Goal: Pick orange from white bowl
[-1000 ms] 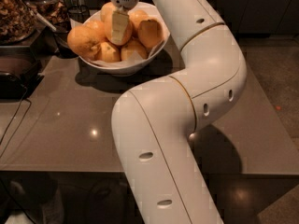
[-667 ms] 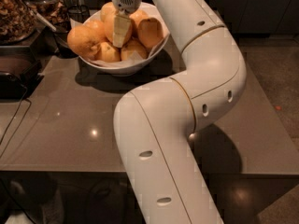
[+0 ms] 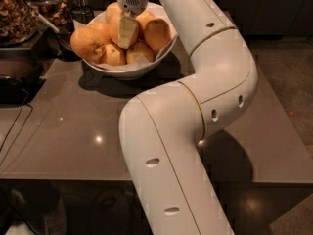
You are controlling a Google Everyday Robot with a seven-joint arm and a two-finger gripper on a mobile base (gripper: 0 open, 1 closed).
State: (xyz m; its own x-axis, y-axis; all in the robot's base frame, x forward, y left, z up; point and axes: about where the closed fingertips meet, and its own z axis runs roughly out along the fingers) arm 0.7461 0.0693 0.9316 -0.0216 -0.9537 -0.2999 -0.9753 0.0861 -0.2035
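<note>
Camera view: bulky white robot arm [image 3: 195, 106] reaches from the foreground over the grey-brown counter [image 3: 63, 131] to the wide glossy white bowl [image 3: 164, 53] at the counter's back. Hand [image 3: 128, 33] is down in the bowl's middle among the fruit, right against the large deep-orange dimpled orange [image 3: 114, 29] at the pile's centre. The hand is partly open and closing; cannot tell if it is gripping anything. More oranges packed around it, a big one [image 3: 88, 43] at the left rim. Dark container of brown bits [image 3: 17, 13] sits left of the bowl; black cable [image 3: 14, 131] runs along the counter's left edge.

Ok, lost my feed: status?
Gripper low in white bowl. Orange at its tip, not lifted. Neighbouring oranges crowd it.
</note>
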